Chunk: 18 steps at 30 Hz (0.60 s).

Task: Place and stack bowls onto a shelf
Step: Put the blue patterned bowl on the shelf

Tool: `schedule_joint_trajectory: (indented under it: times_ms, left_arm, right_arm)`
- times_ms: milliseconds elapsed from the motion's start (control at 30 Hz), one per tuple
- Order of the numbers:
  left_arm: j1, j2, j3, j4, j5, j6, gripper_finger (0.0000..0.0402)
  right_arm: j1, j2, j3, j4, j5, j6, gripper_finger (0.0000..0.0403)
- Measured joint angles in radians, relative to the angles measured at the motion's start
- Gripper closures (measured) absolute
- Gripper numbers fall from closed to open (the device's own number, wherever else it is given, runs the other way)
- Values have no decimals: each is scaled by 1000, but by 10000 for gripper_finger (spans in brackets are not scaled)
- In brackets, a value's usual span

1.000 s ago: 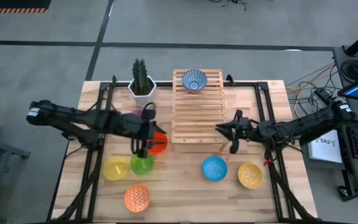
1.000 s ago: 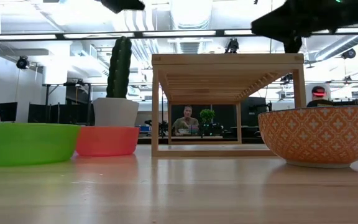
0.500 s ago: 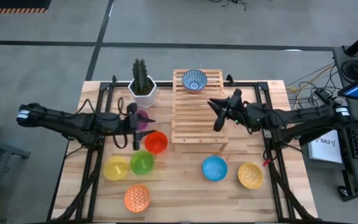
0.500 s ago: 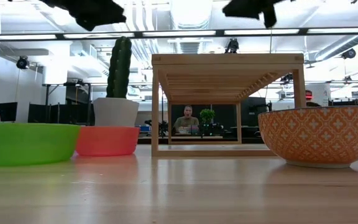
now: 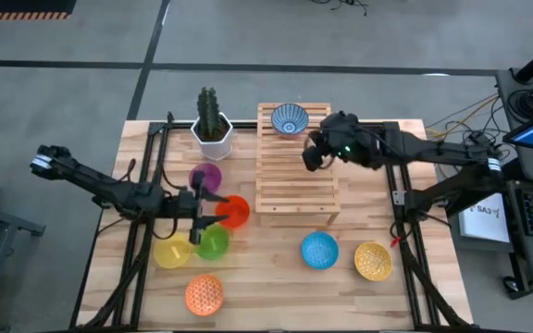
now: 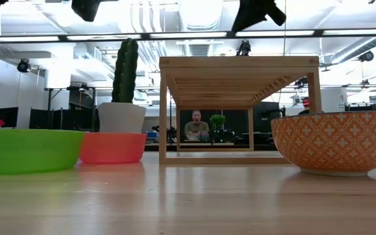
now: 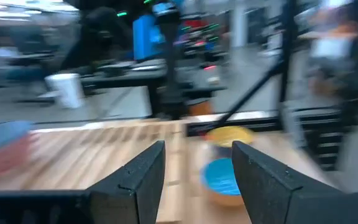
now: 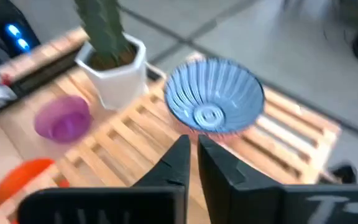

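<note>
The slatted wooden shelf (image 5: pixel 294 171) stands at the table's far middle, and a blue-white patterned bowl (image 8: pixel 213 102) sits on its far end. My right gripper (image 5: pixel 312 155) hovers shut above the shelf, just short of that bowl. My left gripper (image 5: pixel 207 220) is open and level with nothing between its fingers, above the table between the red-orange bowl (image 5: pixel 233 211) and the green bowl (image 5: pixel 213 242). The purple (image 5: pixel 205 176), yellow (image 5: pixel 171 252), orange lattice (image 5: pixel 204 294), blue (image 5: pixel 319 250) and yellow lattice (image 5: pixel 372 261) bowls rest on the table.
A white pot with a cactus (image 5: pixel 211 125) stands left of the shelf's far end. Black frame rails run along both sides of the table (image 5: pixel 276 296). In the low view a person (image 6: pixel 194 125) shows in the room beyond the shelf.
My right gripper has risen and gone from the shelf's near right corner toward the far edge, over the shelf and up to the patterned bowl, and its fingers have come together. My left gripper has tipped up from a slant to nearly level beside the red-orange and green bowls.
</note>
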Motion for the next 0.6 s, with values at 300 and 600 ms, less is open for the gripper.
schedule_joint_trajectory:
  times_ms: [300,600]
  left_arm:
    - [2,-14,133,-162,-272,176,233]
    - [0,-28,153,-329,-272,105,233]
  right_arm:
    - [-135,121,131,-136,-95,-40,394]
    - [-266,193,137,17,-239,-65,394]
